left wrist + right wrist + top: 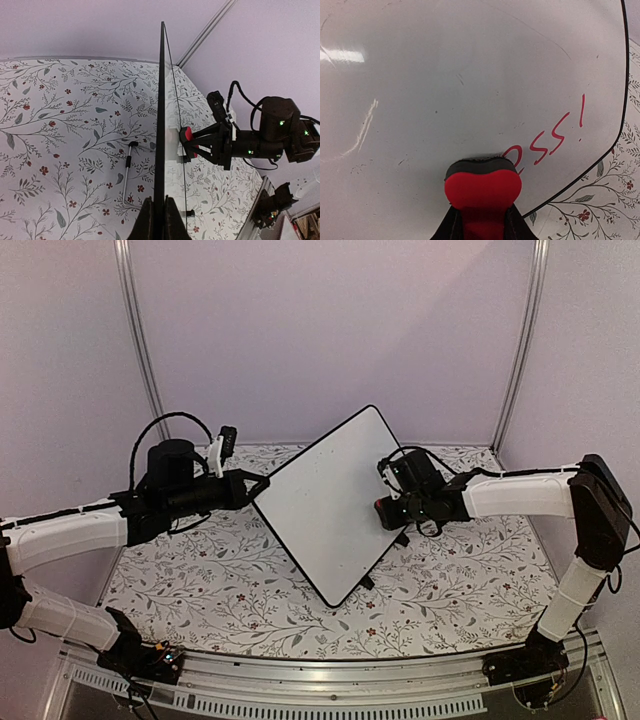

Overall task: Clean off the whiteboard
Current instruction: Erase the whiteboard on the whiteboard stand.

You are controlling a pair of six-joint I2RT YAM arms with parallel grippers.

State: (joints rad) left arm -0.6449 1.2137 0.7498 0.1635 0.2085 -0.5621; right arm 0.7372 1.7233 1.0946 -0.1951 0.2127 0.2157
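Note:
The whiteboard (330, 500) is held up on edge, tilted, over the middle of the table. My left gripper (255, 490) is shut on its left rim; in the left wrist view the whiteboard (160, 125) runs edge-on up from between that gripper's (159, 220) jaws. My right gripper (388, 510) is shut on a red eraser (482, 187) whose dark felt presses against the whiteboard's face (445, 75). Red handwriting (550, 140) reading "oss!" sits just right of the eraser. The eraser (187, 135) also shows from the side, touching the board.
A floral tablecloth (200, 580) covers the table. A thin silver rod with a black grip (127, 170) lies on it behind the board. Metal posts (140, 340) stand at the back corners before lilac walls.

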